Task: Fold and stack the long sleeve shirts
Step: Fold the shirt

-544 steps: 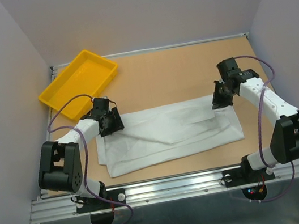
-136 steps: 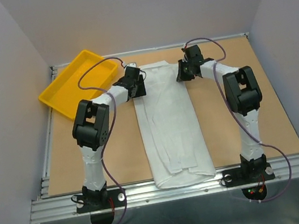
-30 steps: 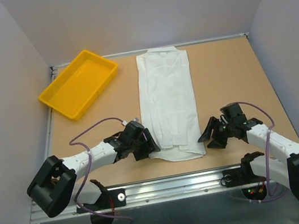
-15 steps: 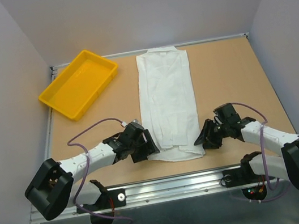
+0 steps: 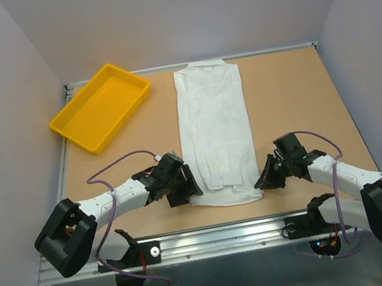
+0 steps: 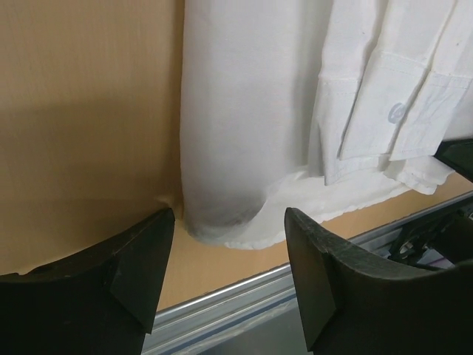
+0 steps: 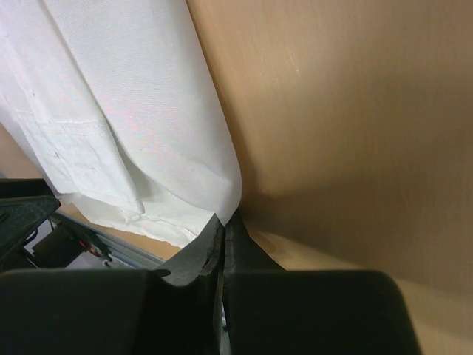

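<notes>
One of the long sleeve shirts (image 5: 214,124) lies on the table as a long white strip, collar at the far edge and hem near the front. My left gripper (image 5: 188,187) stands open at the hem's left corner. In the left wrist view its fingers (image 6: 140,259) straddle the rounded folded edge of the shirt (image 6: 244,111) without touching it. At the hem's right corner my right gripper (image 5: 260,181) is shut. The right wrist view shows that gripper (image 7: 224,218) pinching the shirt's folded side edge (image 7: 126,111) at its tips.
A yellow tray (image 5: 100,107) sits tilted at the far left. The metal front rail (image 5: 221,237) runs just in front of the hem and shows in the left wrist view (image 6: 244,292). Brown tabletop (image 5: 300,95) lies bare on both sides of the shirt.
My right gripper has slid left onto the shirt's right hem corner and shut there. My left gripper has moved across the table and is open beside the left corner.
</notes>
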Tool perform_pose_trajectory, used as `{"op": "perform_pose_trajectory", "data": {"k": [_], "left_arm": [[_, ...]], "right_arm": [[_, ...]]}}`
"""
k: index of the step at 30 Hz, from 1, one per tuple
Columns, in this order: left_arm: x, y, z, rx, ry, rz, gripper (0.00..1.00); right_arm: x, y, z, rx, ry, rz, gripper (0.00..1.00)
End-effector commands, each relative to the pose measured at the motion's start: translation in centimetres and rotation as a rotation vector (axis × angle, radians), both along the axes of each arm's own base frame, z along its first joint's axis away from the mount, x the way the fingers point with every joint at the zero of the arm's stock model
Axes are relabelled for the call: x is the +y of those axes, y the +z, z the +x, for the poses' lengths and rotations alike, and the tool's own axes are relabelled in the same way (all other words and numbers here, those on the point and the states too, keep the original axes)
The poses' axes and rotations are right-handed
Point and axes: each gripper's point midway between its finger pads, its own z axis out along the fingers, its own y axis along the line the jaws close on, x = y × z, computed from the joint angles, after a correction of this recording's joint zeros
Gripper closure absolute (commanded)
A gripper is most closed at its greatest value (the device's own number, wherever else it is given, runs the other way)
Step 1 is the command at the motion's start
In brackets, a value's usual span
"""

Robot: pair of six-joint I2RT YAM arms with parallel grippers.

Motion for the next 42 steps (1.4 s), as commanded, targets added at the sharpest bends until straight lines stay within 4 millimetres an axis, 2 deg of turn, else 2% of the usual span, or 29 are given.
{"op": "perform_pose_trajectory", "data": {"k": [1,7,11,15,17,19,22,23,29,35,38,39,42], "left_arm": [[5.5,-3.8,-1.9,0.081,0.009,0.251,0.28],[5.4,-4.0,-1.7,0.094,0.012,0.269,0.34],[4.5,-4.0,-1.2,0.105,-0.003,0.259,0.38],[3.8,-4.2,-1.1,0.115,-0.024,0.254,0.47],[3.4,-4.3,-1.3,0.122,-0.038,0.254,0.55],[3.0,-4.2,-1.5,0.123,-0.062,0.245,0.73],[2.7,-3.5,-1.7,0.125,-0.094,0.243,0.92],[2.6,-3.1,-1.6,0.118,-0.099,0.236,0.95],[2.9,-0.2,-1.4,0.087,-0.113,0.239,0.97],[3.1,1.5,-3.3,0.097,-0.126,0.169,0.97],[3.1,2.2,-3.4,0.089,-0.117,0.149,0.97],[2.8,3.1,-3.1,0.068,-0.113,0.125,0.97],[1.8,4.6,-1.8,0.029,-0.105,0.103,0.99]], "right_arm": [[-1.0,-0.2,0.1,-0.012,-0.008,-0.066,0.99],[-0.8,0.6,0.6,-0.035,-0.006,-0.063,0.99],[-0.7,0.8,0.9,-0.042,-0.006,-0.062,0.99],[-0.6,1.0,1.0,-0.045,0.001,-0.058,0.99],[-0.6,1.1,1.0,-0.050,0.002,-0.059,0.99],[-0.5,1.3,1.2,-0.055,0.006,-0.056,0.99],[-0.2,2.2,1.5,-0.076,0.021,-0.040,0.99],[-0.2,2.4,1.6,-0.084,0.031,-0.042,0.99],[-1.0,4.9,1.4,-0.118,0.108,-0.101,0.99],[-0.8,5.3,-1.3,-0.047,0.164,-0.065,0.99],[-0.8,6.3,-1.3,-0.067,0.165,-0.055,0.99],[-0.7,6.6,-1.3,-0.068,0.165,-0.051,0.99],[-0.5,8.0,0.1,-0.103,0.140,-0.057,0.99]]}}
